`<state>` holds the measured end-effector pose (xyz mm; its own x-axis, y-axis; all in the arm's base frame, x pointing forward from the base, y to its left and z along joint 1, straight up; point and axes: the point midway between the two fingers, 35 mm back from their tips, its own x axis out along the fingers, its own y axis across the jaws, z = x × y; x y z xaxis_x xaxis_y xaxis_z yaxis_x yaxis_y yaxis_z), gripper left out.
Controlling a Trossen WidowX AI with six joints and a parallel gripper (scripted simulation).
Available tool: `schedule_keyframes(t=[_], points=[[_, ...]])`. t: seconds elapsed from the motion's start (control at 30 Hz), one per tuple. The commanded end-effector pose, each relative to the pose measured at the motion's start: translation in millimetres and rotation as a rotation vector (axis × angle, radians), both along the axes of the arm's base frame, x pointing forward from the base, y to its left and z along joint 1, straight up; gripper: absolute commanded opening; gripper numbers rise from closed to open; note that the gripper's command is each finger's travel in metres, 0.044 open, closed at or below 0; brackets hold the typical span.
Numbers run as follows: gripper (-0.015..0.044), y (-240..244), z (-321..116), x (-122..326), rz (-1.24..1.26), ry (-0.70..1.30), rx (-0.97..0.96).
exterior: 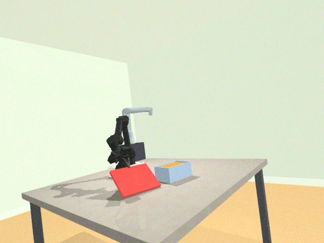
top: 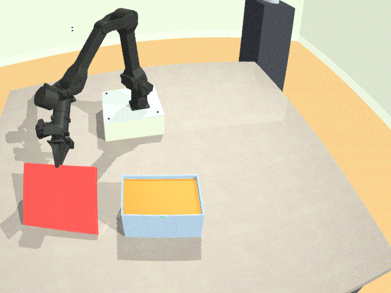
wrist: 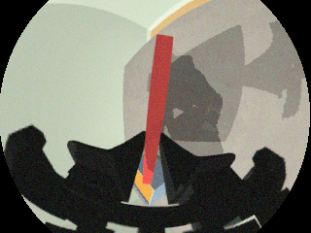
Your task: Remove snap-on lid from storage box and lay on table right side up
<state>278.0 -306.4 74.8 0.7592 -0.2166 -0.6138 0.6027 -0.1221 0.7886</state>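
The red lid (top: 60,200) (exterior: 135,180) is tilted steeply, its far edge raised and its near edge low, at or just above the table (top: 252,189) (exterior: 167,209). It is left of the box; in the wrist view the lid (wrist: 159,87) shows edge-on as a red strip. My gripper (top: 57,165) (exterior: 128,166) (wrist: 152,135) is shut on the middle of the lid's raised far edge. The light blue box (top: 162,226) (exterior: 180,172) stands upright and open, with an orange inside. Whether the lid's low edge touches the table is hard to tell.
The arm's white base block (top: 134,127) stands behind the box and lid. A dark pedestal (top: 273,41) (exterior: 139,151) stands beyond the table's far edge, with a pale grey arm (exterior: 137,110) on it. The box is close to the lid's right side.
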Motion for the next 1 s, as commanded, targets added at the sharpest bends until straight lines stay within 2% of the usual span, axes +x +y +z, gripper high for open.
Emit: schedule_keyframes(t=[0.0, 0.97], points=[[0.0000, 5, -10, 0, 0.011, 0.010, 0.016], [0.0000, 5, -33, 0, 0.011, 0.010, 0.016]])
